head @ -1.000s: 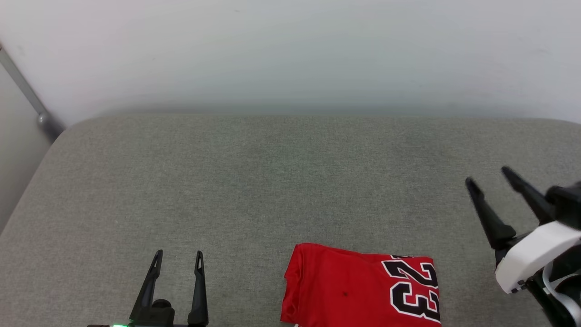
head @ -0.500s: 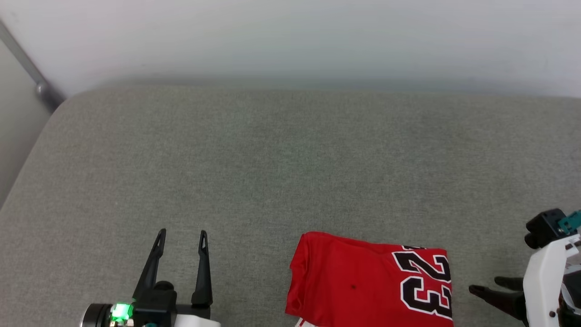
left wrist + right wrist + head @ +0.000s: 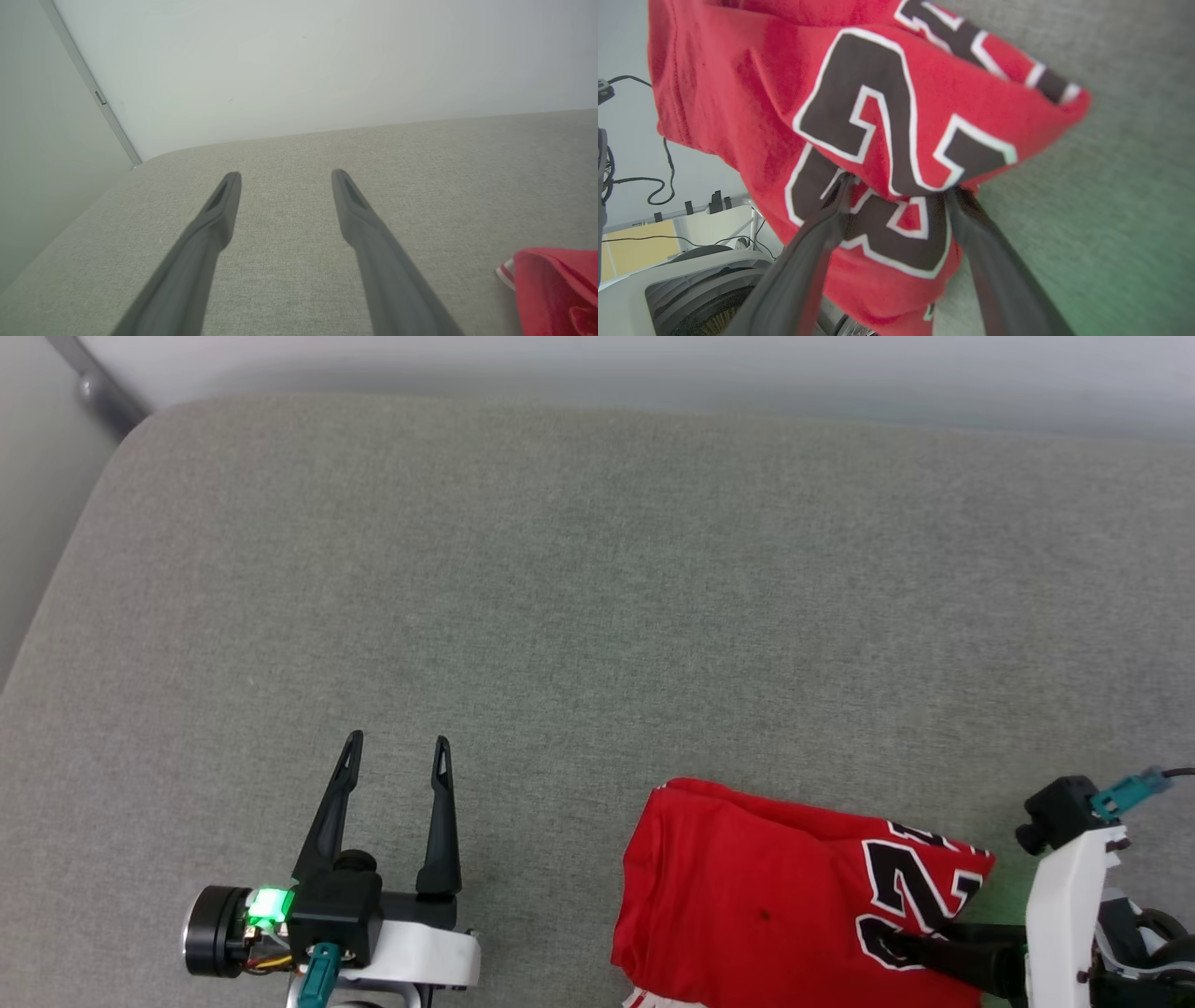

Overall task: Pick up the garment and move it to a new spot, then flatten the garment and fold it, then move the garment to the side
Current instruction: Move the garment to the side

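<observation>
Head view's got one big grey cushion [image 3: 560,569], one garment [image 3: 747,896] and two tools. The red garment sits folded at the cushion's near edge, toward the right corner, with its numbered right end rucked up. Left tool [image 3: 397,739] is over the near-left part, fingers spread on nothing, pointing at the far edge, clear of the garment. Right tool [image 3: 899,186] comes in low from the right, fingers apart, one lying on the print, the other tucked under that raised end.

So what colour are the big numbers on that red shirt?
Black with white outlines on the red garment; the right wrist view shows them best.
</observation>
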`<state>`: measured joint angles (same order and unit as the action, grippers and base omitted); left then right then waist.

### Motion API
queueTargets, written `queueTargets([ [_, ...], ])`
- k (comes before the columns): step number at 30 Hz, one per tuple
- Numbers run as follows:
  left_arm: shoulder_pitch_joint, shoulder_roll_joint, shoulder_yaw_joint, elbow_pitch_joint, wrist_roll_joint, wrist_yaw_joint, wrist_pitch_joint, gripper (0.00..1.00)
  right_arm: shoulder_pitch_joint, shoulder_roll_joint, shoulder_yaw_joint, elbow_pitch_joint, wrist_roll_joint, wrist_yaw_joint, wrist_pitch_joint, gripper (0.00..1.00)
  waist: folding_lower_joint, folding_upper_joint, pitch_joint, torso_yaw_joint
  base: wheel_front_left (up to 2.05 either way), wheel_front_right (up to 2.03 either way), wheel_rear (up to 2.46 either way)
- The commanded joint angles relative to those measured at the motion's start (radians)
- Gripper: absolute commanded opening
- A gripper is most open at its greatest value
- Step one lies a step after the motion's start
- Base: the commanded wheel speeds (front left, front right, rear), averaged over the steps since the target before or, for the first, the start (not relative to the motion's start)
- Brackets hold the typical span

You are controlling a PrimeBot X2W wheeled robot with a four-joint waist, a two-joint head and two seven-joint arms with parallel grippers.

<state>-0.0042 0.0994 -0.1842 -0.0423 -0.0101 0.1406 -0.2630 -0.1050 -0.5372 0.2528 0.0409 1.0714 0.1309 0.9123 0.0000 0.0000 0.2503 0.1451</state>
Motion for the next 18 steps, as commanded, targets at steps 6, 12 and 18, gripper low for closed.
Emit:
queueTargets([
  [6, -0.032, -0.009, -0.007, 0.005, 0.002, 0.000, -0.002, 1.00, 0.000, 0.030, 0.102, 0.015, 0.018, -0.001, 0.008, 1.00, 0.0000, 0.0000, 0.046, 0.031, 0.00, 0.00, 0.00],
  [12, -0.018, -0.008, 0.000, 0.016, 0.003, 0.005, -0.002, 1.00, -0.023, -0.012, 0.139, -0.023, 0.016, -0.001, -0.042, 0.00, 0.0000, 0.0000, 0.021, 0.024, 0.00, 0.00, 0.00],
  [18, 0.013, -0.001, 0.012, 0.011, 0.002, 0.009, -0.002, 1.00, -0.096, -0.066, 0.174, -0.092, -0.007, -0.001, -0.107, 0.00, 0.0000, 0.0000, -0.032, -0.030, 0.00, 0.00, 0.00],
])
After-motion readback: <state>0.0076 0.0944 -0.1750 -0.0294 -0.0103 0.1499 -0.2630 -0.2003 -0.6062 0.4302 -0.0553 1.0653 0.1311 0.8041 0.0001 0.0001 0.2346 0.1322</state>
